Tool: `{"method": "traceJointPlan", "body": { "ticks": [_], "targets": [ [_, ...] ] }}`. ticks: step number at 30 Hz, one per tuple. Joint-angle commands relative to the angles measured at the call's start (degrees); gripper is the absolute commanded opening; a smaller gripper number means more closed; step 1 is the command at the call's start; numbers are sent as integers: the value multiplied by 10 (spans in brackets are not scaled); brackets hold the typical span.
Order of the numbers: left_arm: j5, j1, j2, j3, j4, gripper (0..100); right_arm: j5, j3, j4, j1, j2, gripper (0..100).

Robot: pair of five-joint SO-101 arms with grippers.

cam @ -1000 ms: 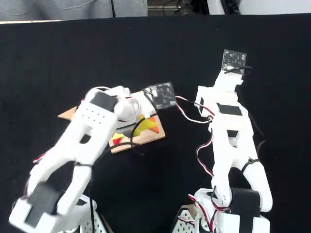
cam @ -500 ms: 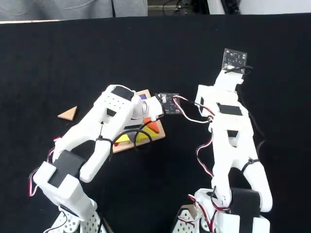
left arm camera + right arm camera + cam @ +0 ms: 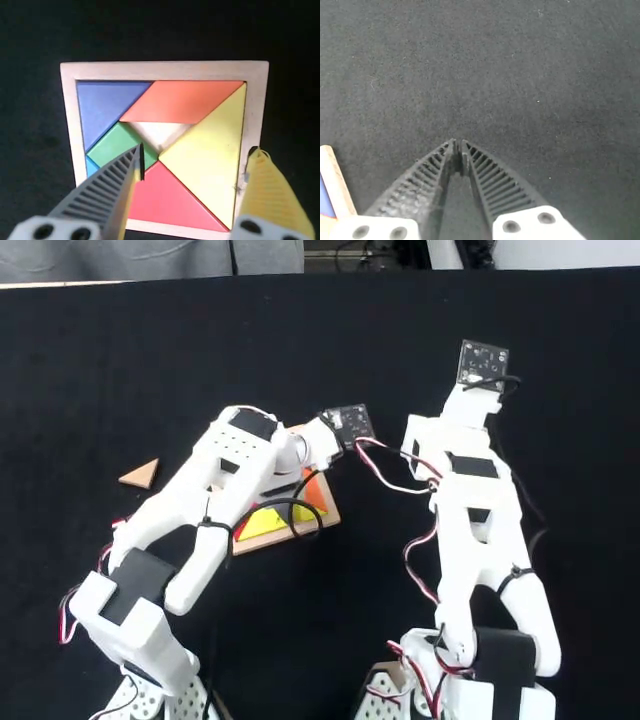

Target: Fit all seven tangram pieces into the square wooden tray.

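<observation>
The square wooden tray (image 3: 67,125) holds blue, orange, yellow, red and green pieces, with a bare triangular gap (image 3: 159,134) at its middle. My left gripper (image 3: 197,150) hangs open above the tray, its grey finger over the green and red pieces and its yellow finger over the tray's rim. In the high view the left arm covers most of the tray (image 3: 328,512). A tan triangle piece (image 3: 140,474) lies alone on the black cloth, left of the tray. My right gripper (image 3: 458,145) is shut on nothing above bare cloth, with a tray corner (image 3: 332,182) beside it.
A black cloth (image 3: 120,360) covers the whole table. The right arm (image 3: 470,480) stands upright to the right of the tray. Cables (image 3: 395,475) hang between the two arms near the tray's right corner.
My left arm has come down a little over the tray. The right arm has not moved.
</observation>
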Motion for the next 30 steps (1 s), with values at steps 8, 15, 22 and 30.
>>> {"method": "traceJointPlan", "body": {
  "ticks": [8,15,22,30],
  "targets": [
    [21,-31,-17,-58,13,295,-2,-2,-8,-5,-29,15],
    [173,-162,-206,-179,186,281,-2,-2,-7,-7,-30,15],
    [310,-385,-404,-35,222,281,15,-2,-1,-34,-30,15],
    [343,-552,-556,325,-81,280,135,-116,191,-255,-26,15]
  ]
}}
